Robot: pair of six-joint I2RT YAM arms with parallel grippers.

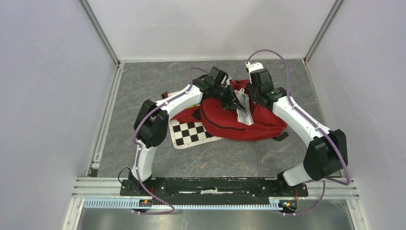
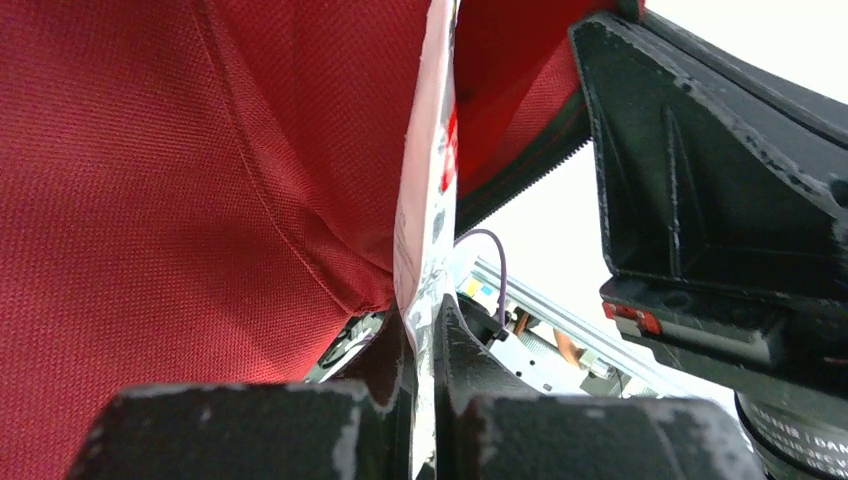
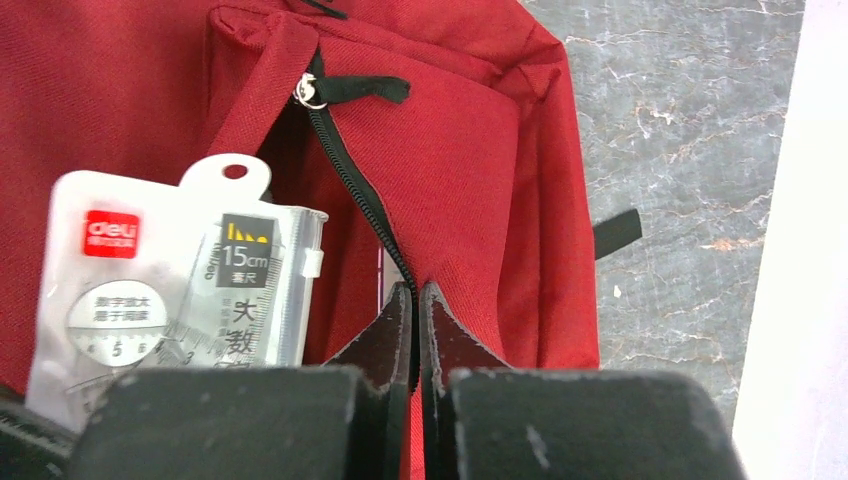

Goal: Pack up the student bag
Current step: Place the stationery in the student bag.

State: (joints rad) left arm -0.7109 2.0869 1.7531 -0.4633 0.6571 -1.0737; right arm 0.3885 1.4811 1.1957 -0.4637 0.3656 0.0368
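The student bag [image 1: 249,122], a red backpack with black zippers, lies mid-table. My left gripper [image 1: 235,103] hangs over its top, shut on the edge of a clear plastic ruler-set packet [image 1: 244,111]. In the left wrist view the packet [image 2: 425,220] rises edge-on from between the jaws [image 2: 432,335], with red bag fabric [image 2: 180,180] behind it. My right gripper [image 1: 261,99] sits on the bag's right side. In the right wrist view it [image 3: 413,300] is shut on the bag's [image 3: 470,170] black zipper edge [image 3: 350,175], with the packet [image 3: 170,290] to its left.
A black-and-white checkerboard card [image 1: 191,133] lies partly under the bag's left side. A black strap end [image 3: 615,232] sticks out on the grey marbled tabletop [image 3: 680,150]. Enclosure walls [image 1: 48,86] ring the table, and the right arm's black housing [image 2: 720,200] is close to the left wrist.
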